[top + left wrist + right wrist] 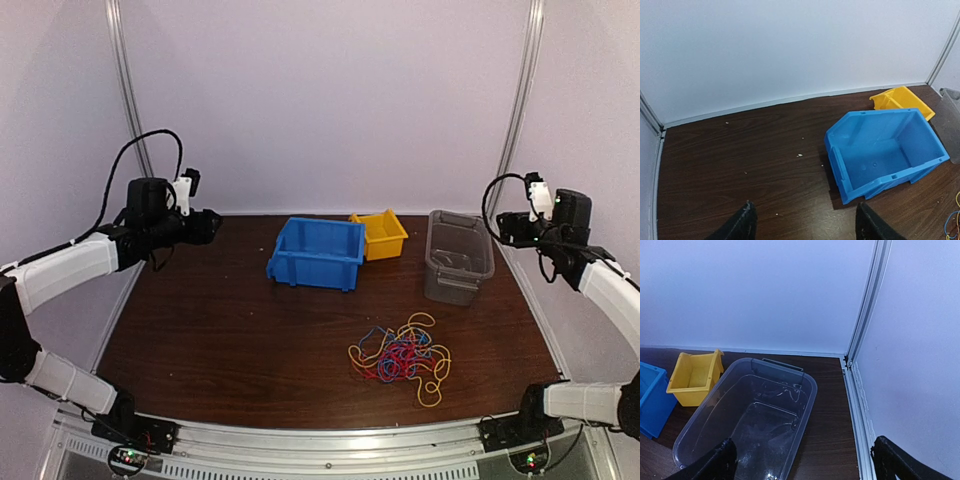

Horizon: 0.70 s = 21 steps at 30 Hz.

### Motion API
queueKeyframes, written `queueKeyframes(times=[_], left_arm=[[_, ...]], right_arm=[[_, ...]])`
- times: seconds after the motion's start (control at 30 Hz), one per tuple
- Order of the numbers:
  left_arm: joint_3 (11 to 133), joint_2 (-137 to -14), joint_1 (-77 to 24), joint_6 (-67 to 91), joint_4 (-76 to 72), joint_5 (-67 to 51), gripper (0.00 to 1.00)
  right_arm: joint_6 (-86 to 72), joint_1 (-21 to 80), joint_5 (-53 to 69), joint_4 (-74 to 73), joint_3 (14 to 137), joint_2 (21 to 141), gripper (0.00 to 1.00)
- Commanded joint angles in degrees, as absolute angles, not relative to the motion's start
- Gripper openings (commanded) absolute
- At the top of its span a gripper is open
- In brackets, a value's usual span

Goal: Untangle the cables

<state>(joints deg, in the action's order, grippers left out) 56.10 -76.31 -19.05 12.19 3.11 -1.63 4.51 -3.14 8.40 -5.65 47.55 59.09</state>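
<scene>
The cables [402, 355] lie in one tangled heap of yellow, red and blue strands on the dark wooden table [220, 330], right of centre and near the front edge. A few strands [954, 222] show at the lower right edge of the left wrist view. My left gripper [205, 225] hangs high over the table's far left corner, far from the heap. It is open [805, 216] with nothing between its fingers. Over the far right corner my right gripper [505, 228] is raised to the right of the clear tub, open [804, 452] and empty.
A blue bin [315, 252] stands at the back centre, tipped toward the front, with a smaller yellow bin [380, 234] to its right. A clear plastic tub [459, 256] stands at the back right. White walls and metal corner posts [865, 325] enclose the table.
</scene>
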Motion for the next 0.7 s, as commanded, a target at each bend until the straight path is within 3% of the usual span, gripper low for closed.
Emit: queueKeyframes(times=[0.0, 0.23, 0.43, 0.57, 0.67], left_arm=[[54.26, -75.58, -19.86, 12.39, -5.36, -11.84, 0.7], [53.32, -77.61, -26.87, 10.21, -8.54, -18.67, 0.7], [54.67, -82.34, -35.38, 7.21, -8.41, -21.15, 0.67], [59.11, -87.72, -41.61, 3.9, -2.24, -20.25, 0.56], [61.54, -90.99, -47.31, 2.78, 0.7, -18.12, 0.58]], right_arm=[[6.15, -4.06, 12.99, -1.53, 43.54, 55.13, 0.97], [16.11, -4.6, 29.03, -4.71, 40.12, 53.24, 0.96], [25.97, -1.53, 35.16, -12.29, 42.21, 54.81, 0.81], [31.01, 4.37, 36.78, -15.97, 40.22, 56.39, 0.7], [33.94, 7.76, 38.36, -17.92, 39.38, 58.13, 0.64]])
